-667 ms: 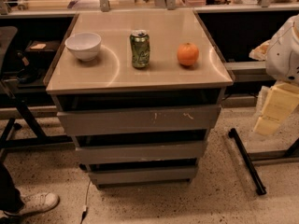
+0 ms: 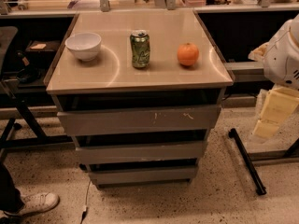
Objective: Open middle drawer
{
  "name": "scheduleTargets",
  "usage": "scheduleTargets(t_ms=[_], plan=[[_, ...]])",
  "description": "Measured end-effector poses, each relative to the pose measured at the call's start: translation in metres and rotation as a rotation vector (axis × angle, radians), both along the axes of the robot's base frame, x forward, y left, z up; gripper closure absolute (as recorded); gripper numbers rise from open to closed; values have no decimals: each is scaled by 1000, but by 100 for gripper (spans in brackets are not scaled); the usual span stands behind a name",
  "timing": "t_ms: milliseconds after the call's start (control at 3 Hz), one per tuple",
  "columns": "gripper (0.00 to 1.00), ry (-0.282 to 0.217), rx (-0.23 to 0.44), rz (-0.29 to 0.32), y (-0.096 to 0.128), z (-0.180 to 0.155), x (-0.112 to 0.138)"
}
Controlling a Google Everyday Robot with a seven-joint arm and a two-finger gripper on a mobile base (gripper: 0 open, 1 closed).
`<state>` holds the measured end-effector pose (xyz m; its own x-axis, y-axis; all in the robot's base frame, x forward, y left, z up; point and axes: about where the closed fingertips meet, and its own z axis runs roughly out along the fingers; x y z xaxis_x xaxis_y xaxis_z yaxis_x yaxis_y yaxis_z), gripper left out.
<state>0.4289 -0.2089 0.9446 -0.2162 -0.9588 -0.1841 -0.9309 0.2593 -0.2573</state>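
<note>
The hand (image 2: 274, 113) hangs right of the middle drawer (image 2: 140, 152).

On the beige worktop (image 2: 163, 29), a white ceramic bowl (image 2: 83, 45) sits near the left edge, a green metal can (image 2: 140, 49) at centre, and a round orange fruit (image 2: 188, 54) to its right. The flat grey middle drawer (image 2: 140, 152) lies below the front edge. The gripper (image 2: 273, 115) hangs beyond the front-right corner.

Enters from the far right edge of the view, cut off there and only partly seen. Presents a white, rounded arm housing (image 2: 286, 55) uppermost, bulging toward the middle of the view, with a short row of small dark marks on its lower flank. Carries the claw (image 2: 273, 113) directly beneath that, pale cream and blocky, in two stepped slabs, the lower one smaller. Points downward with a slight inward lean. Hangs in open air at about mid-height of the view.
</note>
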Motion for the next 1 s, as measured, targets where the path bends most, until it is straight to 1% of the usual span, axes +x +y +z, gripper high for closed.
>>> scheduleTargets(t_ms=[333, 667, 1000], plan=[[0, 44, -35, 28, 5, -50, -5], [0, 167, -47, 41, 4, -135, -19], [0, 167, -47, 41, 4, -135, -19]])
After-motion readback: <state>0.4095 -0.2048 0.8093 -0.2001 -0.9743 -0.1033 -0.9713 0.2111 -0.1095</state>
